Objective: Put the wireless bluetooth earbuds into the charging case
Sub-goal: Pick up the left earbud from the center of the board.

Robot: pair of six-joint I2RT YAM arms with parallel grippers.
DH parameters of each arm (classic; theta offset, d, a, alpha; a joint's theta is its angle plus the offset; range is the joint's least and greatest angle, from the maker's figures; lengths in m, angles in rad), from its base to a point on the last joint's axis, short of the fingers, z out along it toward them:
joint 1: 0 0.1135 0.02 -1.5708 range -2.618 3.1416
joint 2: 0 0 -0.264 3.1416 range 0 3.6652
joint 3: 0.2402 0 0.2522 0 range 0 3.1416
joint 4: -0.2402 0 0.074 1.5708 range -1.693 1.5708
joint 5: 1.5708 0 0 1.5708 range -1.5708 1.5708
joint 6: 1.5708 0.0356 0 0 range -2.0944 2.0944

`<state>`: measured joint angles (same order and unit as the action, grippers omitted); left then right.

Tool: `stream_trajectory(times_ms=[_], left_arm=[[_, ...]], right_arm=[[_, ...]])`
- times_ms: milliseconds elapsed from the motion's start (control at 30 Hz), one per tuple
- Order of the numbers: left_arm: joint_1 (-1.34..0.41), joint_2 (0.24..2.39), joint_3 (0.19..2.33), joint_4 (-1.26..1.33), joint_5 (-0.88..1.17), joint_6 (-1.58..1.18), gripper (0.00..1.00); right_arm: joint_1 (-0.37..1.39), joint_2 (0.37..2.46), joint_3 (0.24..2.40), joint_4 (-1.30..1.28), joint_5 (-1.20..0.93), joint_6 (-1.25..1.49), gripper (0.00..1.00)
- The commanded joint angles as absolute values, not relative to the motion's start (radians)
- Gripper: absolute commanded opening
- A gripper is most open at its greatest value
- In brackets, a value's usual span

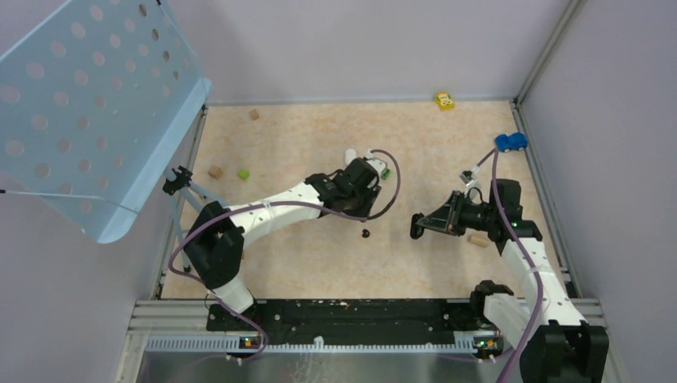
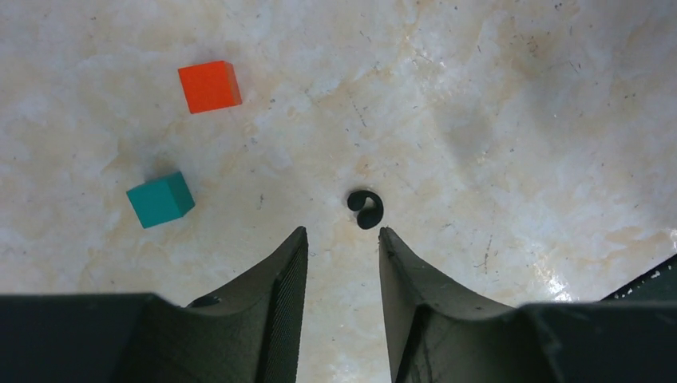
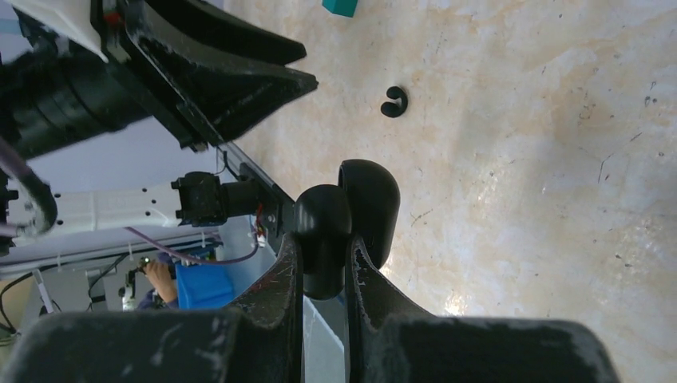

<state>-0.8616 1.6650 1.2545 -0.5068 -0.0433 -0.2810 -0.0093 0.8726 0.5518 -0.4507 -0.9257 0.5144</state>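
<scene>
Left tool (image 2: 342, 231): released, jaws apart, empty.
Small black rounded plastic earbud (image 2: 366, 209): on the mottled beige tabletop (image 2: 495, 120), just beyond that tool's fingertips.
Right tool (image 3: 323, 243): clenched on a rounded black plastic charging case (image 3: 369, 203).
Around: orange cube (image 2: 209, 86) and teal cube (image 2: 160, 199), both apart from the earbud.

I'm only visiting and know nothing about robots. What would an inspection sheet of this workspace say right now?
Surface: marbled beige table, no spills seen.
Job's things: black earbud lying loose on the table; black charging case held.
Clutter: orange cube, teal cube, yellow toy car, blue toy car.
Grippers: left gripper open, just short of the earbud; right gripper shut on the case.
Cables: purple cables looped along both arms.
Surroundings: perforated blue panel, grey walls.
</scene>
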Motion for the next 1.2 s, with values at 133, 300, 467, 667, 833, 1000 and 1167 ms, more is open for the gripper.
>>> stream_trajectory(times_ms=[133, 300, 467, 667, 833, 1000, 1167], left_arm=[[-0.991, 1.785, 1.336, -0.592, -0.302, -0.482, 0.36], [-1.024, 1.825, 1.329, -0.539, -0.294, -0.497, 0.36], [-1.03, 1.858, 1.337, -0.53, -0.28, -0.509, 0.35], [-1.038, 1.869, 1.336, -0.525, -0.237, -0.519, 0.34], [-1.047, 1.884, 1.332, -0.524, -0.249, -0.532, 0.33], [-1.048, 1.909, 1.339, -0.528, -0.256, -0.529, 0.32], [-1.047, 1.921, 1.332, -0.53, -0.253, -0.544, 0.32]], right_arm=[[-0.006, 0.877, 0.606, -0.419, -0.921, 0.494, 0.0], [-0.005, 0.873, 0.615, -0.434, -0.919, 0.485, 0.0], [-0.006, 0.878, 0.62, -0.443, -0.916, 0.478, 0.0], [-0.006, 0.878, 0.617, -0.441, -0.916, 0.476, 0.0], [-0.006, 0.878, 0.617, -0.439, -0.919, 0.48, 0.0], [-0.006, 0.877, 0.617, -0.442, -0.92, 0.476, 0.0], [-0.006, 0.876, 0.618, -0.453, -0.919, 0.47, 0.0]])
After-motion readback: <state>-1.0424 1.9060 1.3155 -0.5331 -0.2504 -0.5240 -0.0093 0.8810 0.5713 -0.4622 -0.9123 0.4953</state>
